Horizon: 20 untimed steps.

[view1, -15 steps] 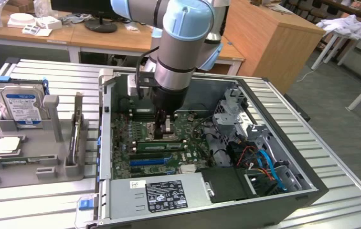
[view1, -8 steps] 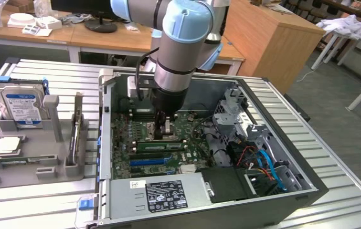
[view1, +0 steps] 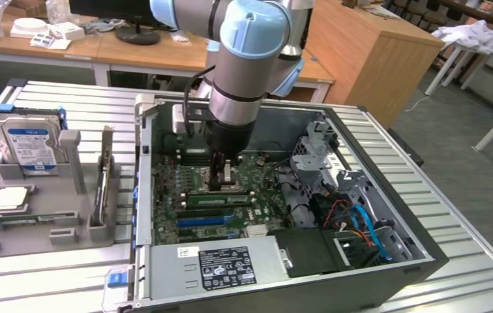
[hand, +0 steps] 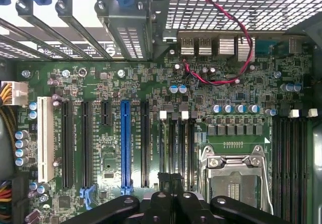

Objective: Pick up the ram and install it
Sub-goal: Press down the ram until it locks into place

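Seating step: we log the gripper clenched over the motherboard, the ram along its slot just beneath, hold or mere contact unclear; we judge seating needs straight, even pressure.

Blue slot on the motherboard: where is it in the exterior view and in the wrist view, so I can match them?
Exterior view: the blue slot lies on the motherboard, between the gripper and the power supply.
Wrist view: the blue slot runs among black slots, beside the gripper.
Shared landmark: the gripper.
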{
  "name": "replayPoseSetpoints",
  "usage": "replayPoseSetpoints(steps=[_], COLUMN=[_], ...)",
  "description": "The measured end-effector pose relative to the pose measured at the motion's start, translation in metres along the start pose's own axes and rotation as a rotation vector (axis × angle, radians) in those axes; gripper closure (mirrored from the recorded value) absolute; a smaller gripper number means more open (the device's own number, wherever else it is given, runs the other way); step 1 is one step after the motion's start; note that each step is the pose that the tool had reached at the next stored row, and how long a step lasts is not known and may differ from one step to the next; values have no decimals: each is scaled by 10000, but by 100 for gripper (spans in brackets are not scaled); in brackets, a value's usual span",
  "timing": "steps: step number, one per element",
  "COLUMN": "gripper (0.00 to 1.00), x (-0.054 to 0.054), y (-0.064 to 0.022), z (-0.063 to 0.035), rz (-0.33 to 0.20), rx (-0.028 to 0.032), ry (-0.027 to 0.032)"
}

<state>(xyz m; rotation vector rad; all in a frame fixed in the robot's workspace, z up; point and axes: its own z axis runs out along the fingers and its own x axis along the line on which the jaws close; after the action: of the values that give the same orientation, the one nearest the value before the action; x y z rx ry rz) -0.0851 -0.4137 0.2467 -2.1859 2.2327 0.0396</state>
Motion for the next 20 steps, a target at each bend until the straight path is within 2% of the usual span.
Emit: replayPoseSetpoints(steps=[20], gripper=[90], x=[4], y=[0], z=[111], rz=[0], rx=[-1], ry=[3])
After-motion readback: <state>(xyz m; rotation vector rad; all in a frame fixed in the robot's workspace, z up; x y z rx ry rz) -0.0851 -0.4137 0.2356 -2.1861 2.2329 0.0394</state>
